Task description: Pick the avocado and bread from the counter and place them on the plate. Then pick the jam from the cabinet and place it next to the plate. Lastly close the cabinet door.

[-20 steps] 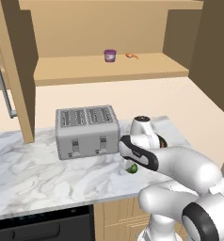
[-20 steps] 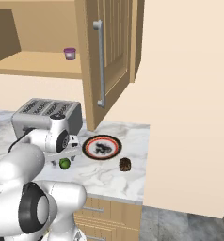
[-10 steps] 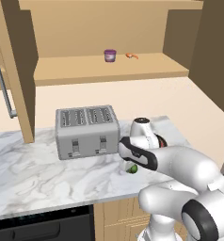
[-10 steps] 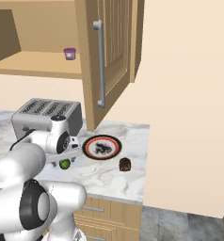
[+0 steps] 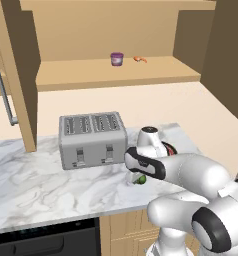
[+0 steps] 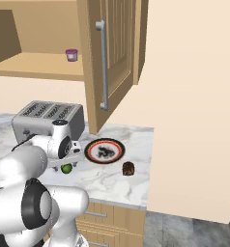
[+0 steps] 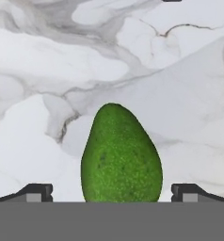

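Observation:
The green avocado point(image 7: 121, 155) lies on the white marble counter point(image 5: 41, 185). My gripper point(image 7: 111, 190) is open, low over it, with one fingertip on each side and a gap to the fruit. From the base views, the avocado point(image 5: 139, 179) point(image 6: 66, 168) peeks out under the gripper point(image 5: 138, 175) point(image 6: 67, 163). The plate point(image 6: 87, 151) with its orange-red rim sits just right of the hand. The dark brown bread point(image 6: 128, 168) lies in front of the plate. The purple jam point(image 5: 117, 59) point(image 6: 71, 55) stands on the shelf of the open cabinet point(image 5: 116, 72).
A silver toaster point(image 5: 92, 139) point(image 6: 47, 116) stands on the counter just behind the hand. A cabinet door point(image 6: 109, 62) with a silver bar handle hangs open above the plate. A tiny orange item point(image 5: 140, 59) lies beside the jam. The counter ends right of the bread.

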You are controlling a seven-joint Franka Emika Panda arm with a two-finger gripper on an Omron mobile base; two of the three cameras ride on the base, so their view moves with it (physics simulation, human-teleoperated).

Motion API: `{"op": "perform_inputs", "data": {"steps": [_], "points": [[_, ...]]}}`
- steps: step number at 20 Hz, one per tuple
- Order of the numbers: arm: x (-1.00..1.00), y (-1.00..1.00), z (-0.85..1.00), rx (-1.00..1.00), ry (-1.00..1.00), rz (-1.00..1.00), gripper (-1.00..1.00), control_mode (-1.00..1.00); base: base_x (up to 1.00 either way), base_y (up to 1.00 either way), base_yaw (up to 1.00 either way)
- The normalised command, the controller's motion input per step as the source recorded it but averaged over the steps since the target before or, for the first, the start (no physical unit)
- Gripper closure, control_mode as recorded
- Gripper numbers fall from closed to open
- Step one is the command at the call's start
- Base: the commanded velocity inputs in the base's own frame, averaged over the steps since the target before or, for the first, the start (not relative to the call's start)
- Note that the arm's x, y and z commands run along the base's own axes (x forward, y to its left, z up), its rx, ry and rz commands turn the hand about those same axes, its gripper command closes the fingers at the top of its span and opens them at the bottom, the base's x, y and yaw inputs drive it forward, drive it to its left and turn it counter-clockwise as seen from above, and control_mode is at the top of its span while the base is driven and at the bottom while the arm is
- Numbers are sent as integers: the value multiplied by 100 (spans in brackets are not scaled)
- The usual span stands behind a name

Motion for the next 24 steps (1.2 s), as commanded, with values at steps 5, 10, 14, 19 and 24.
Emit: {"op": "perform_inputs", "data": {"steps": [5,10,14,19,24], "points": [[10,12,-14,0,1,0,-100,-100,0,0,0],[12,4,-15,0,0,0,-100,-100,0,0,0],[11,0,-11,0,0,0,-100,-100,0,0,0],[1,0,-7,0,0,0,100,-100,0,0,0],[0,0,-1,0,-2,0,100,-100,0,0,0]]}}
